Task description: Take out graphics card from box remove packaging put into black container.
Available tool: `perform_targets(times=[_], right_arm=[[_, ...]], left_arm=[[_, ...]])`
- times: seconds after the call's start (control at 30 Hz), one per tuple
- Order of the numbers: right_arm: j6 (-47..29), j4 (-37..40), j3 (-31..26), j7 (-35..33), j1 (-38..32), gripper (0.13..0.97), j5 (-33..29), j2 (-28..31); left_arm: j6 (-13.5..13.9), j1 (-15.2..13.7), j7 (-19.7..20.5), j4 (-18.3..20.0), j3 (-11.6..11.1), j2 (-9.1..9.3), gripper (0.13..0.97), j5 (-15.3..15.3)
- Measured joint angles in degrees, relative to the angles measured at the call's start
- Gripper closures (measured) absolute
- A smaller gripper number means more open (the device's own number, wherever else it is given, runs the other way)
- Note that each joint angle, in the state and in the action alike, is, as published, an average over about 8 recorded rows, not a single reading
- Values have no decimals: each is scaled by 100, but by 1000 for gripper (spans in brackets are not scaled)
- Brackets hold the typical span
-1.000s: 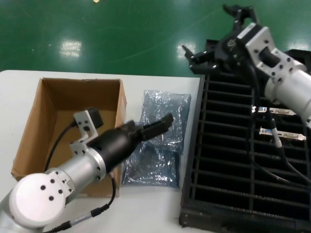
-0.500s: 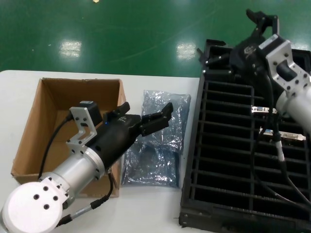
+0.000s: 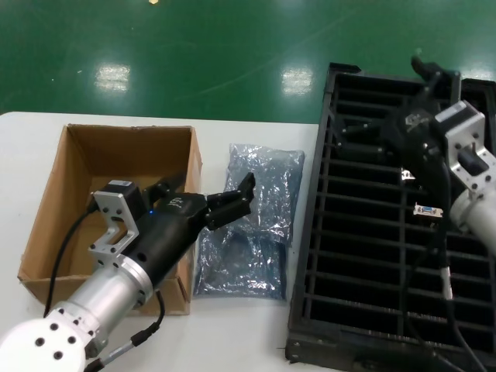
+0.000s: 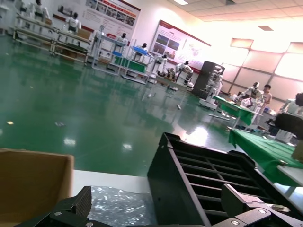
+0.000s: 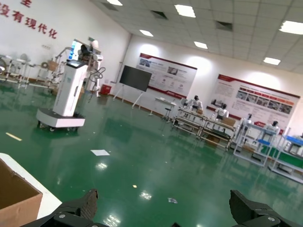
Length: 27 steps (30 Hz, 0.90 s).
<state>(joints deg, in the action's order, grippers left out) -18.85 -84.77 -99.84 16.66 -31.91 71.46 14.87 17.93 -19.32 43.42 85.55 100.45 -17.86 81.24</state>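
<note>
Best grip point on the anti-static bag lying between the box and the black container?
Probably the near free edge of the bag: it lies flat beside the box, so come from above and pinch a raised crinkle. The open left gripper hovers over its middle; the bag's contents can't be made out.

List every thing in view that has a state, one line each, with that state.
box: open at the top, upright on the table, nothing visible inside.
packaging: lying flat between the box and the black container, crinkled; cannot tell what it holds.
black container: flat on the table, most slots bare.
graphics card: standing in a slot, bracket showing.
left pincer: open, over the packaging.
right pincer: open, over the black container's far end.
</note>
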Motion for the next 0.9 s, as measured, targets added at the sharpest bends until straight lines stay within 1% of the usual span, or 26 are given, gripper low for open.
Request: perform_targets(times=[0.9], right_arm=[[921,-337,399,-814,1560,129,1546,113]], left_arm=[[-875,945,-2119,299,-429,33,132,1068]])
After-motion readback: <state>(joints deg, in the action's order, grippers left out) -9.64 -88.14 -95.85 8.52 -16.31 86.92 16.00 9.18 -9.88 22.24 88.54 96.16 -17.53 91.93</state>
